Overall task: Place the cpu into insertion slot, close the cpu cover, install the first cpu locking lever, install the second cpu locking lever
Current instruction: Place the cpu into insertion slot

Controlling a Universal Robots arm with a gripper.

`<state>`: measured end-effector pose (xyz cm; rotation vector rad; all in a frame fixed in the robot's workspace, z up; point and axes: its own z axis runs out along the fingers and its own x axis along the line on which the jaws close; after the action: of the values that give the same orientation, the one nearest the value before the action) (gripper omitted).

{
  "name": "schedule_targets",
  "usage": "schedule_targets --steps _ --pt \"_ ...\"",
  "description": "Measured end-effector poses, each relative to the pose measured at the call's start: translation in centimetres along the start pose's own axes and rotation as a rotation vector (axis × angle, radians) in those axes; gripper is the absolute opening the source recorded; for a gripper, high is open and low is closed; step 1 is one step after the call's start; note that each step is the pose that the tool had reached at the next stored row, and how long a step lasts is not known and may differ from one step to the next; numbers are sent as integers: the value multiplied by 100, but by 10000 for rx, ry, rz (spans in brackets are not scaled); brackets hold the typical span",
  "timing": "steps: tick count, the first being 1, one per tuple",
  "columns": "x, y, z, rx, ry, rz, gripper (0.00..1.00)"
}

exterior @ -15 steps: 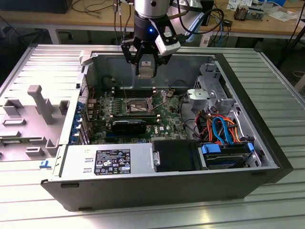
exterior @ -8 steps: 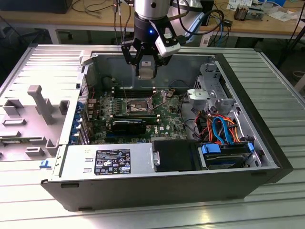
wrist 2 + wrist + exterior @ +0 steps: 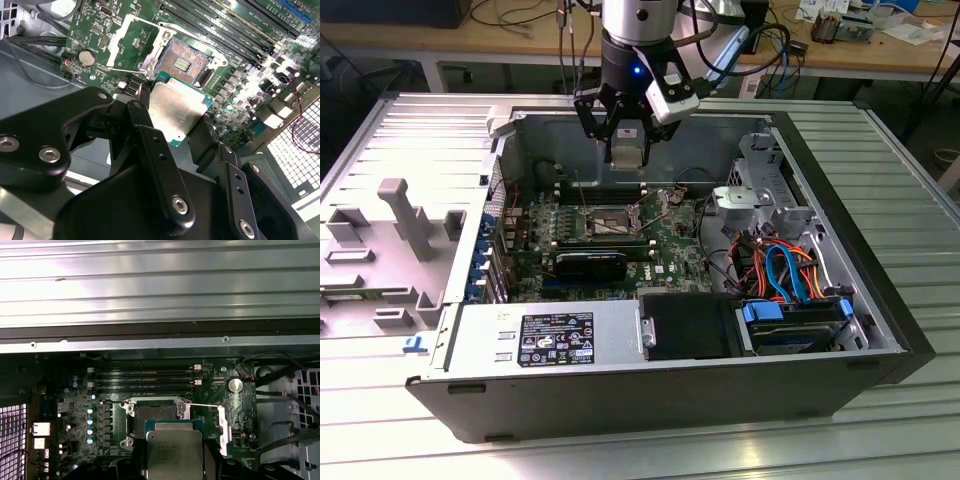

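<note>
My gripper [image 3: 627,158] hangs over the open computer case [image 3: 840,290], above and behind the insertion slot [image 3: 610,222]. It is shut on the cpu [image 3: 177,107], a square chip with a dull silver top and green edge, pinched between the black fingers [image 3: 150,145]. In both wrist views the chip [image 3: 174,452] floats clear of the dark socket recess [image 3: 157,412], partly overlapping its near edge. The socket [image 3: 185,62] lies bare. The cpu cover [image 3: 127,42] is swung open to one side, with a thin wire lever [image 3: 202,405] raised beside it.
Long memory slots [image 3: 145,380] run beside the socket. A black rectangular module [image 3: 592,265] lies on the board in front of it. Coloured cables and drive bays [image 3: 790,280] fill the exterior view's right, and a grey fixture [image 3: 405,215] stands outside on the left.
</note>
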<state>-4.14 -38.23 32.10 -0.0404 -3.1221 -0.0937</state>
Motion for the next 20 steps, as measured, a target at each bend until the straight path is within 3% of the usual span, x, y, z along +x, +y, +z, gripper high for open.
schedule_targets --steps 20 --pt "-5 -158 44 11 -1 0 55"
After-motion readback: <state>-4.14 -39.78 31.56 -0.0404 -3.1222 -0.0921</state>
